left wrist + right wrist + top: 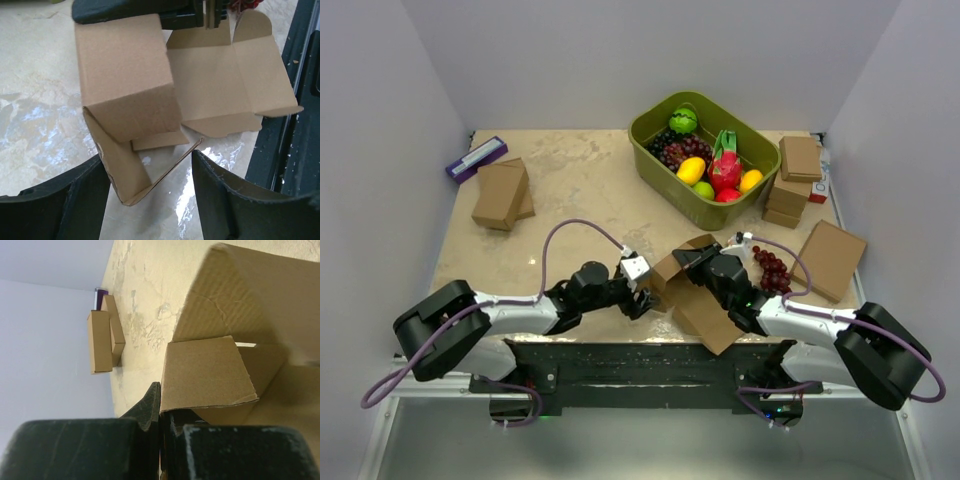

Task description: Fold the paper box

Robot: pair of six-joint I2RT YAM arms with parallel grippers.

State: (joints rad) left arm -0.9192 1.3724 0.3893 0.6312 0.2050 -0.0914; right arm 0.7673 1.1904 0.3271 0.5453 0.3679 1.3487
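1. The paper box (705, 318) lies half-folded on the desk (580, 180), close to its near edge and between the two arms.
2. The right gripper (161, 412) is closed tight on the edge of one cardboard panel. I think it holds this edge as an anchor, so that the sheet does not slide or turn while the other arm works on it.
3. The left gripper (147, 165) has its jaws wide apart, one finger on each side of the raised end of the box, and a corner of the cardboard sits between them. I cannot tell if the fingers touch the cardboard. To my judgement it is placed there to take the two walls and press them into shape.
4. In the top view the long axis of the box runs diagonally, from far-left to near-right.
5. The folded-up, tube-like end is the far-left one, and its open mouth looks toward the left gripper.
6. The flat part with its rounded flaps is spread at the near-right end, just beside the dark rail at the desk edge.
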